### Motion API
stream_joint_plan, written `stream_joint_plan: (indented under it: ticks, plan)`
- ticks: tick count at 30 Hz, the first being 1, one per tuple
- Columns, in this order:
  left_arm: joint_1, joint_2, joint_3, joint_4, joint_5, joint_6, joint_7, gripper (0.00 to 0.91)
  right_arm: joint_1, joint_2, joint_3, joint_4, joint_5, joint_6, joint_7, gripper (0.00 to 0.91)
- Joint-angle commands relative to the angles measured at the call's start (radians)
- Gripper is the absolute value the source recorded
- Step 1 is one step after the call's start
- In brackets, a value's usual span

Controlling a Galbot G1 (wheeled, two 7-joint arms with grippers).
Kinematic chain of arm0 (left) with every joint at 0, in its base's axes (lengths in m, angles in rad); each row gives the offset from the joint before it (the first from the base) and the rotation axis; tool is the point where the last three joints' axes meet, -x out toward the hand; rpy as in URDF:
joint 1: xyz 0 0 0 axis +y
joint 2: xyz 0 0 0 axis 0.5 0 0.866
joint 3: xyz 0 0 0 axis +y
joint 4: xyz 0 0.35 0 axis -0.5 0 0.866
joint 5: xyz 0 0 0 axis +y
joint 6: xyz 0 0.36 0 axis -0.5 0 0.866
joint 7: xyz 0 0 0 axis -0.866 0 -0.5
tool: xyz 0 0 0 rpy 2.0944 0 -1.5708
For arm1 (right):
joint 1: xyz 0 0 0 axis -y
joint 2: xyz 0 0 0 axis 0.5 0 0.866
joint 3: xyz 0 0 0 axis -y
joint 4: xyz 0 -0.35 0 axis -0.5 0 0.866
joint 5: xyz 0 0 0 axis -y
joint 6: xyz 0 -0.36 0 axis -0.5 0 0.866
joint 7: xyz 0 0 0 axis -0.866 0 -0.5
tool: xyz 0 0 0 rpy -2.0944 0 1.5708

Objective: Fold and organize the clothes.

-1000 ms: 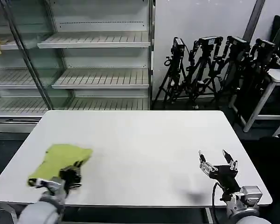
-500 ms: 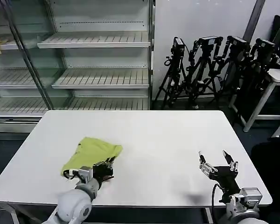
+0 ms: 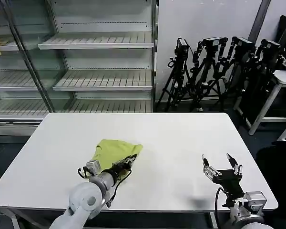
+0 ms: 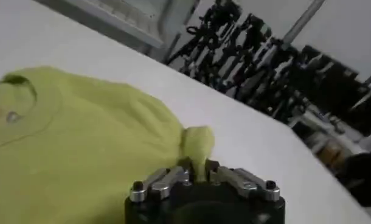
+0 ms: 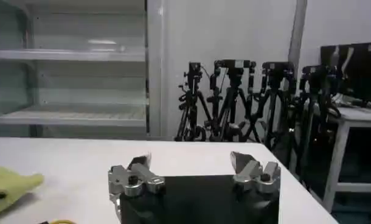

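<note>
The left gripper (image 3: 128, 161) — fingers pinched on the T-shirt (image 3: 112, 150) — had dragged it from the table's (image 3: 171, 133) left edge toward centre for folding, while the right gripper (image 3: 221, 164) waited, fingers wide.

No readable text, labels, brands, numbers or signs anywhere in views.

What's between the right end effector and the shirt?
Nothing visible. Bare table lies between the open right end effector and the shirt, which the left end effector has pinched at a fold.
</note>
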Motion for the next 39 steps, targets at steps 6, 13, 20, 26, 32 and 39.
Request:
stream_joint_plan:
  ticks: [6,13,20,26,32,39]
  plan:
    - [0.059,0.045,-0.185,-0.068,-0.166,-0.102,0.06,0.907,0.012,-0.004,-0.017,0.008,-0.012,0.023,-0.017,0.907]
    - [0.323,0.175,-0.355,-0.207,0.637,-0.288,0.175,0.907,0.037,0.013,-0.085,-0.023,-0.123,0.051,-0.051,0.907]
    - [0.474,0.157,-0.498,-0.222,0.714,-0.363,0.184,0.907,0.05,0.019,-0.117,-0.059,-0.207,0.087,-0.085,0.907]
    - [0.484,0.153,-0.549,-0.218,0.68,-0.362,0.185,0.907,0.066,0.024,-0.134,-0.077,-0.195,0.098,-0.083,0.907]
    - [0.49,0.15,-0.55,-0.231,0.657,-0.353,0.203,0.907,0.076,0.04,-0.147,-0.089,-0.199,0.094,-0.079,0.907]
    - [0.486,0.159,-0.549,-0.241,0.636,-0.34,0.219,0.907,0.083,0.046,-0.146,-0.099,-0.185,0.092,-0.069,0.907]
